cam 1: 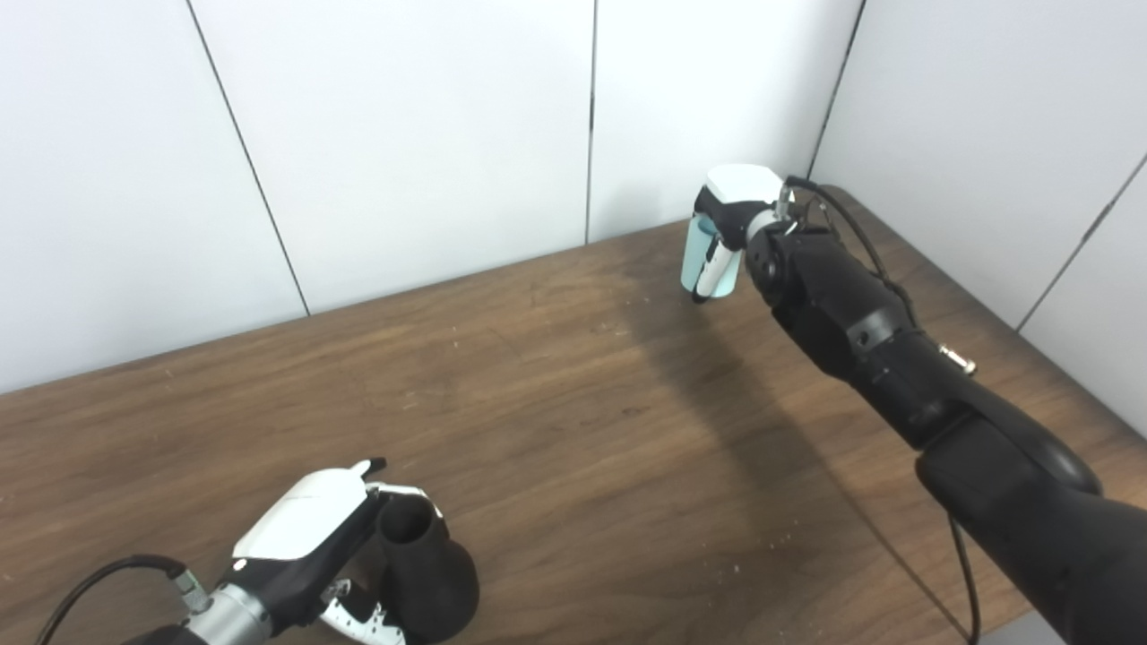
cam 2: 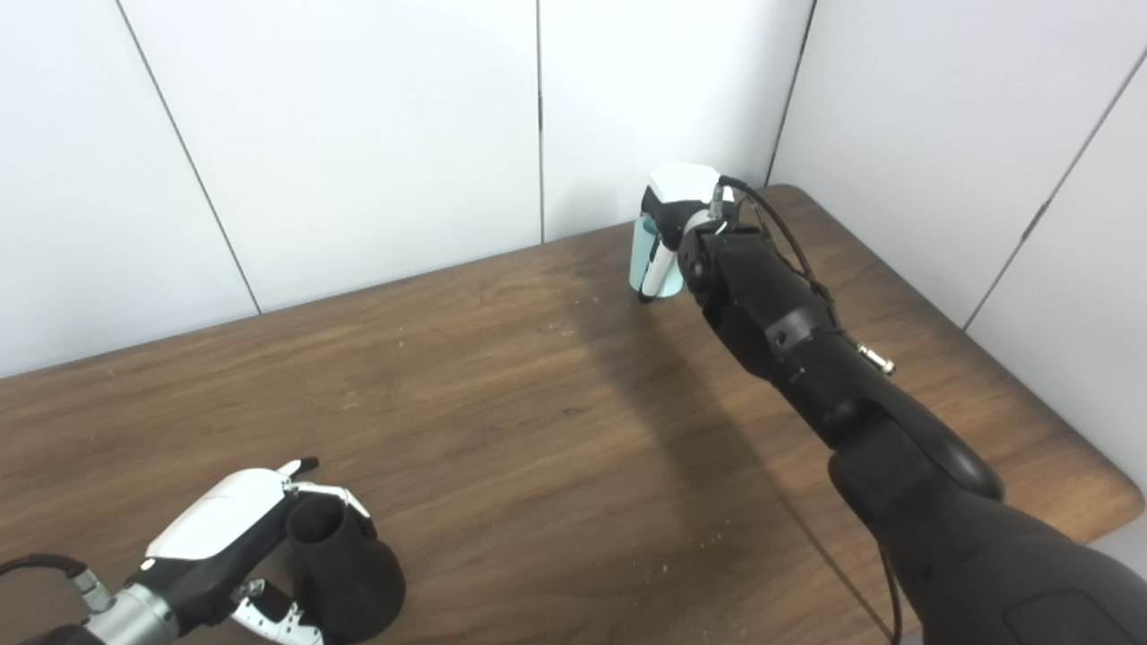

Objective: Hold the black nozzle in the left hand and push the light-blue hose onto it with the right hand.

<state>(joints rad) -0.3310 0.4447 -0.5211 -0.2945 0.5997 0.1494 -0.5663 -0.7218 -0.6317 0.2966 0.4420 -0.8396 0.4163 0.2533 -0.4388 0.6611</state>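
Observation:
The black nozzle (cam 1: 428,566) stands upright near the table's front left, wide base down and narrow open neck up. My left hand (cam 1: 314,528) is wrapped around it from the left, fingers closed on its neck and base. Far across the table at the back right, my right hand (cam 1: 735,224) is shut on the light-blue hose (cam 1: 695,255), a short pale tube held roughly upright just above the wood. Part of the hose is hidden behind the fingers. In the right eye view the hose (cam 2: 642,253) and nozzle (cam 2: 345,564) are wide apart.
The brown wooden table (cam 1: 556,403) fills the scene, with white wall panels (cam 1: 403,134) behind it and along the right. The table's right edge and rounded corner (cam 2: 1120,488) lie near my right arm. A thin cable (cam 1: 963,573) hangs from that arm.

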